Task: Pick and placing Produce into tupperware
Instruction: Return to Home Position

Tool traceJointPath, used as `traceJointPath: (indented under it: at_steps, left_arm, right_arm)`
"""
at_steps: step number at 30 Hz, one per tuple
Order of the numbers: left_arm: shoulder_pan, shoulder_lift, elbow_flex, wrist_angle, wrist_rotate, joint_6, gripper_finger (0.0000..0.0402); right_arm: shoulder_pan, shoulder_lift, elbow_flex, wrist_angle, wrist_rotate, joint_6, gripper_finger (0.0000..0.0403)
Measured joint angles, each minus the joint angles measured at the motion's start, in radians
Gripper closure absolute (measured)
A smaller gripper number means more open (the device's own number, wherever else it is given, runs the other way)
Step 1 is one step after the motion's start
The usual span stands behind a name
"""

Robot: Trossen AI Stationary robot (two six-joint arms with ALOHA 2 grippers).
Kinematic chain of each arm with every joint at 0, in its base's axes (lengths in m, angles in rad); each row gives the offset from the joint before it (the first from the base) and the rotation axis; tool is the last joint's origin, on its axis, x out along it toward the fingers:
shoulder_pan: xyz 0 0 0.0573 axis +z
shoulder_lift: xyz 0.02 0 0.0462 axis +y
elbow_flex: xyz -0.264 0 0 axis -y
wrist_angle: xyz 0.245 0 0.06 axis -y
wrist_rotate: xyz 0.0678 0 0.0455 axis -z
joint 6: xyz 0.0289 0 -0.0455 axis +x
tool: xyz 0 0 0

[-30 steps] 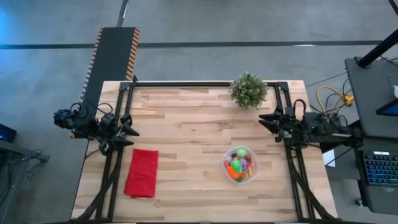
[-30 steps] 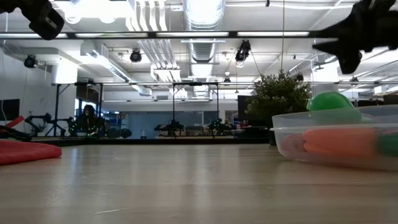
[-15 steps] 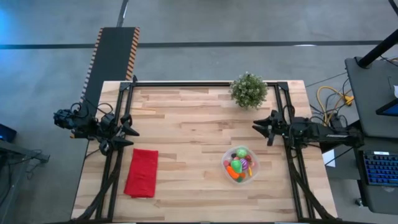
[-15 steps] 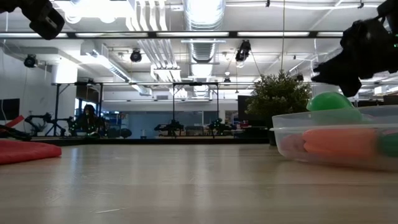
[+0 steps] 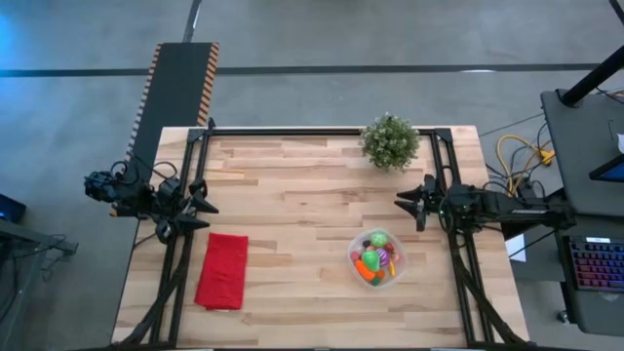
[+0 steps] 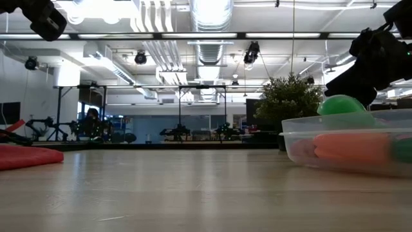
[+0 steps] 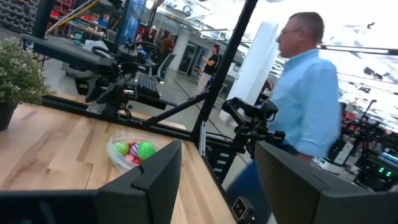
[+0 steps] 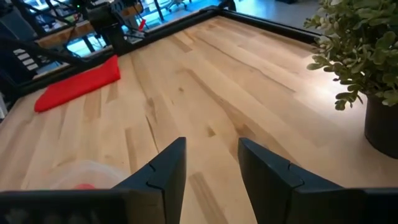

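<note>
While tupperware [image 5: 352, 255] holds produce [image 5: 372, 259], right gripper [image 5: 405, 203] hangs near.

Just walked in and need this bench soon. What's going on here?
The produce sits piled in the tupperware on the table, with no pieces loose. The right pincer hangs open and empty above the table beside it. The left pincer, also open, waits at the left edge near the red cloth.

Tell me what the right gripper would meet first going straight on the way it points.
Probably bare table: the right gripper, open, angles down at wood between the plant and tupperware, well short of the red cloth. Depth is uncertain.
</note>
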Motion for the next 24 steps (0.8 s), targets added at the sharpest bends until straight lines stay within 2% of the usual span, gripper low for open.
traceJointPath:
  at_steps: [24]
  left_arm:
    - [0.000,0.002,0.000,0.001,-0.001,-0.001,0.0210]
  right_arm:
    - [0.000,-0.001,0.000,0.001,0.000,0.000,0.0271]
